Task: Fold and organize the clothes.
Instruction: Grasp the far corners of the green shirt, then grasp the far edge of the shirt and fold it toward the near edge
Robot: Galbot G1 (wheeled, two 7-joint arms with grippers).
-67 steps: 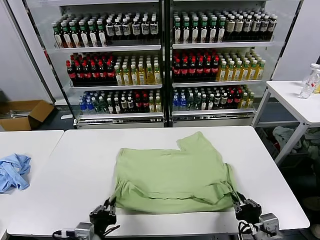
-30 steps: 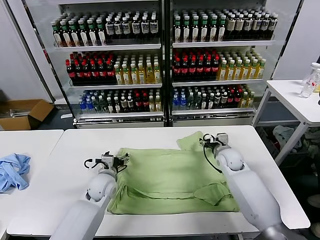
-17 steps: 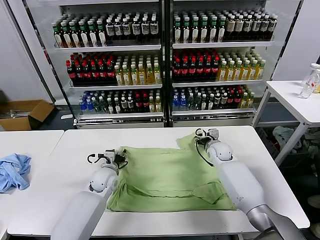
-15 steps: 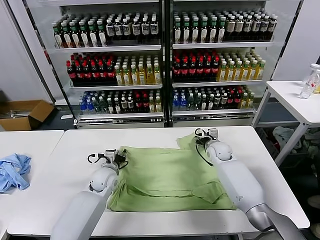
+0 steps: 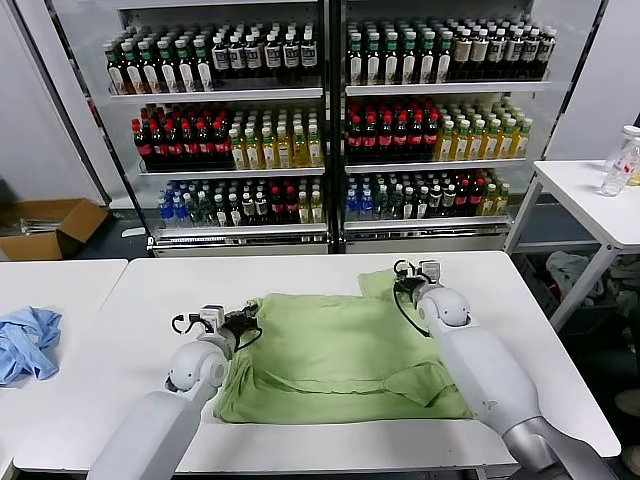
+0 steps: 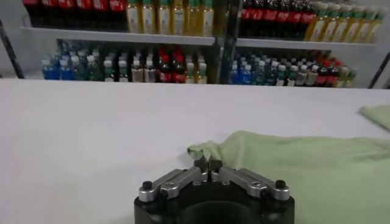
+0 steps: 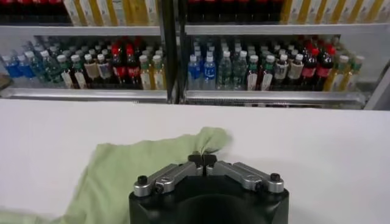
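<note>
Light green shirt (image 5: 335, 350) — folded over (rumpled), lying on table centre.

Both arms are smooth, rounded, light grey shells that taper toward the wrist. Thin black cables loop around each wrist. The left hand (image 5: 243, 322) and right hand (image 5: 404, 283) are black, with silver-grey finger links (image 6: 167, 183) joined by black round-headed screws (image 7: 142, 180) above a black cylindrical body.
</note>
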